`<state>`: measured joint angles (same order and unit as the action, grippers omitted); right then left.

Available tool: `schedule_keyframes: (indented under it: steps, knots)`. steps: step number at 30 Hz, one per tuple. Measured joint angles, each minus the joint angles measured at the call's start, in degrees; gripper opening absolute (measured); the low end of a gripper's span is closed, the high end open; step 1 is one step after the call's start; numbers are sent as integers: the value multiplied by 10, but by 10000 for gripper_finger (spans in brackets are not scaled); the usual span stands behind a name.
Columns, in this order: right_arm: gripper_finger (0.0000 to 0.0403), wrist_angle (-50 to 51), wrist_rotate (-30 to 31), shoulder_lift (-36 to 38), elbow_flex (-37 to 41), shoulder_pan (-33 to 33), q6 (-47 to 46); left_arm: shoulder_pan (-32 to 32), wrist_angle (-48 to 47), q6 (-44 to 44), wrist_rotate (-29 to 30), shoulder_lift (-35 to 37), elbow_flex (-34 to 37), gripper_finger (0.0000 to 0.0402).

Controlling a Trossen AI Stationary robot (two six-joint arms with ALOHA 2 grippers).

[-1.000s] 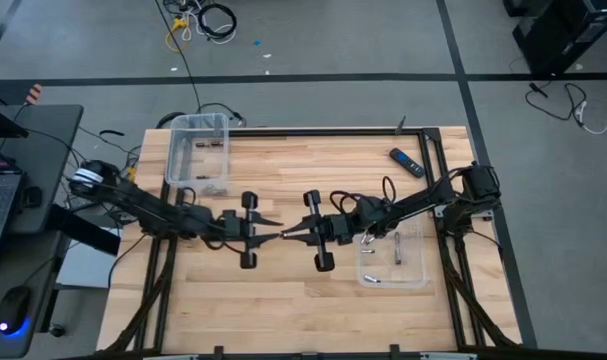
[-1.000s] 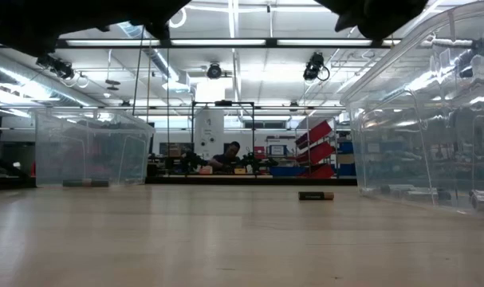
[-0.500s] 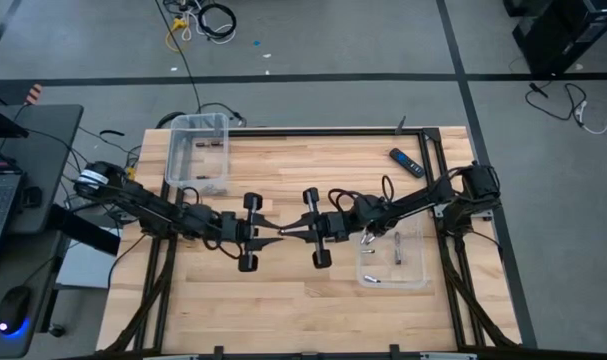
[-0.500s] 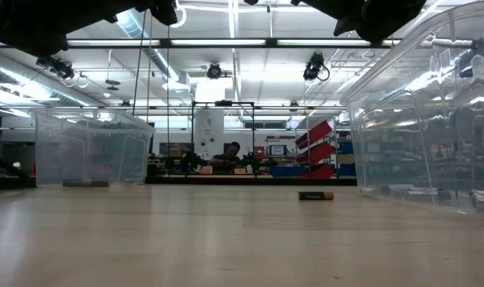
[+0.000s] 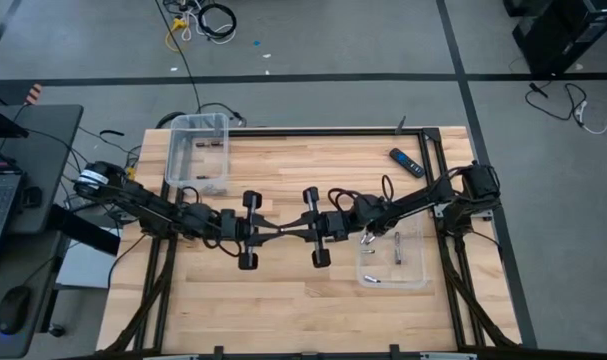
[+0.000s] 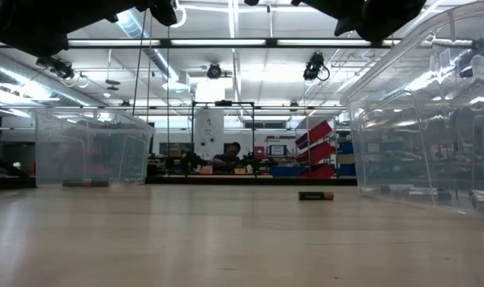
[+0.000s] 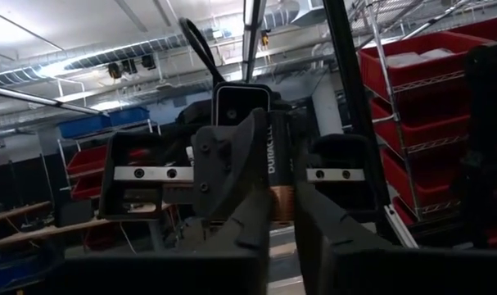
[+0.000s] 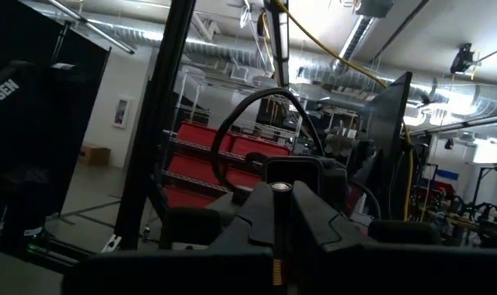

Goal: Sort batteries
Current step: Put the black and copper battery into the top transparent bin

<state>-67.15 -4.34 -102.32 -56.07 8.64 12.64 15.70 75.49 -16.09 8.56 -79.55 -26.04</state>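
you are working over a wooden table (image 5: 283,290) with plenty of bare board toward its near edge and between the two clear bins. one clear bin (image 5: 197,152) is sitting at the far left corner of the table, with a few batteries lying in it, and the other clear bin (image 5: 391,258) is sitting near the right edge, also holding a few small cells. a black-and-blue remote (image 5: 406,162) is lying alone near the far right corner, well apart from both bins.

both arms are reaching level toward the middle of the table, tip to tip above the board. the left gripper (image 5: 275,231) and the right gripper (image 5: 291,232) are meeting there, just beside each other, well clear of both bins and of every edge.

in the left wrist view, the left gripper (image 7: 282,215) is clamping its fingers (image 7: 248,209) narrowly around a battery (image 7: 280,174), which is standing upright between them with its copper band low; the word "duracell" is reading along its black side. in the right wrist view, the right gripper (image 8: 278,238) is closing its fingers to a slim gap on the same cell, seen end on.

in the low view, one more battery (image 6: 315,195) is lying flat on the open board, just beside the right bin's wall.
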Motion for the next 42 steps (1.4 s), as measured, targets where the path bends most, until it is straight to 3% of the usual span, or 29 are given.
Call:
schedule_keyframes:
  steps: [2, 9, 15, 18, 22, 25, 28, 32, 35, 42]
  knots:
    - [14, 1, 0, 0, 0, 0, 0, 0, -1, 0, 0, 0, 0, 15]
    - [54, 16, 0, 4, 0, 0, -22, 6, -10, 2, 14, 6, 0, 10]
    - [96, 105, 33, 50, 0, 2, -33, 29, -110, 3, 111, 58, 0, 10]
    - [109, 179, 81, 81, 0, 9, -27, 50, -177, 18, 207, 106, 0, 9]
    - [113, 281, 195, 127, 0, 26, -23, 76, -341, 50, 422, 202, 0, 9]
    - [111, 341, 258, 148, 0, 35, -27, 81, -523, 102, 574, 294, -11, 9]
    - [111, 349, 274, 153, 0, 41, -25, 47, -729, 208, 662, 382, -28, 9]
    - [111, 355, 274, 153, 0, 43, -26, -13, -941, 374, 649, 477, -38, 9]
    - [110, 366, 274, 153, 0, 43, -34, -59, -1065, 481, 605, 528, -39, 8]
    - [110, 372, 273, 153, 0, 43, -37, -141, -1228, 633, 503, 560, -39, 16]
